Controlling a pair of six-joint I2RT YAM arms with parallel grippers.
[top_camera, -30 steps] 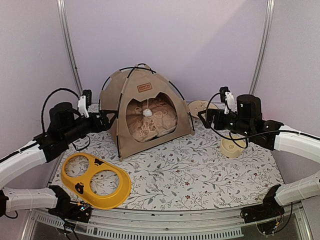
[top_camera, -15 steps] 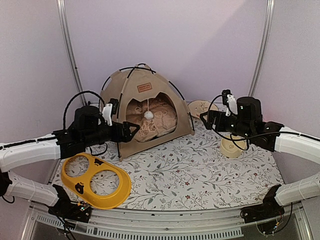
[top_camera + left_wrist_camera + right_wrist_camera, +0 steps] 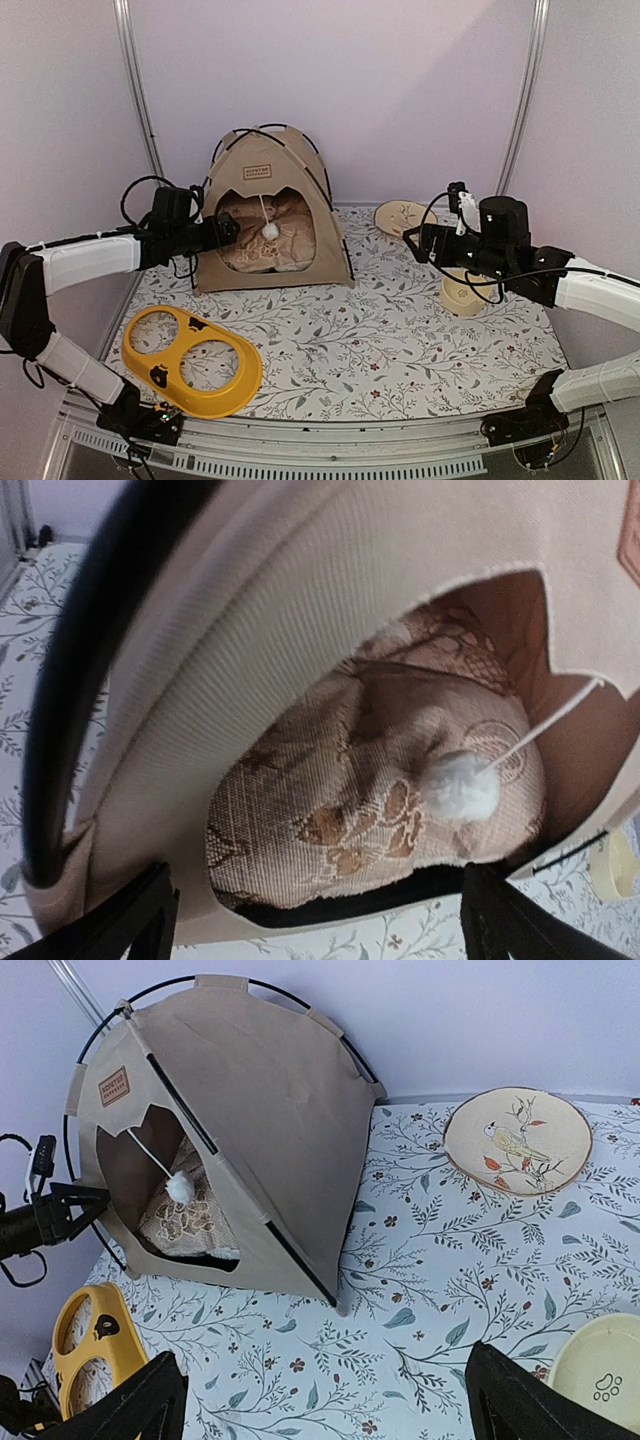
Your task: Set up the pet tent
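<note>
At the back left of the table, top view: the pet tent [image 3: 285,160] stands upright on the flowered cloth [image 3: 400,340], close to the rear wall, with its arched doorway turned to the front.
Tent details: thin black poles [image 3: 335,235] run over the canvas; a white pom-pom [image 3: 270,232] hangs on a string in the doorway; a patterned pillow [image 3: 250,252] lies inside.
Left arm: the left gripper [image 3: 224,231] is at the left edge of the doorway, its fingers spread apart and holding nothing. Whether it touches the canvas I cannot tell.
Right arm: the right gripper [image 3: 410,240] hovers over the right side of the table, well apart from the tent, released and empty.
Other things: a yellow two-hole tray [image 3: 190,345] lies at the front left; a bird plate [image 3: 403,216] lies at the back right; a cream bowl [image 3: 465,295] sits partly under the right arm.
Left wrist view: the tent canvas [image 3: 250,660] fills the picture from very near, with one pole [image 3: 80,680] curving down the left. The pom-pom [image 3: 462,785] hangs before the pillow [image 3: 350,810]. The two black fingers [image 3: 130,920] show at the bottom corners, far apart, with nothing clamped.
Right wrist view: the whole tent [image 3: 270,1110] is seen from its right side, with the brown label [image 3: 114,1086] above the doorway. The left gripper [image 3: 88,1203] points at the lower left corner of the doorway. The plate [image 3: 517,1140] lies beyond the tent and the bowl [image 3: 600,1370] at the near right. The right gripper's own fingers [image 3: 520,1400] are wide open over bare cloth.
</note>
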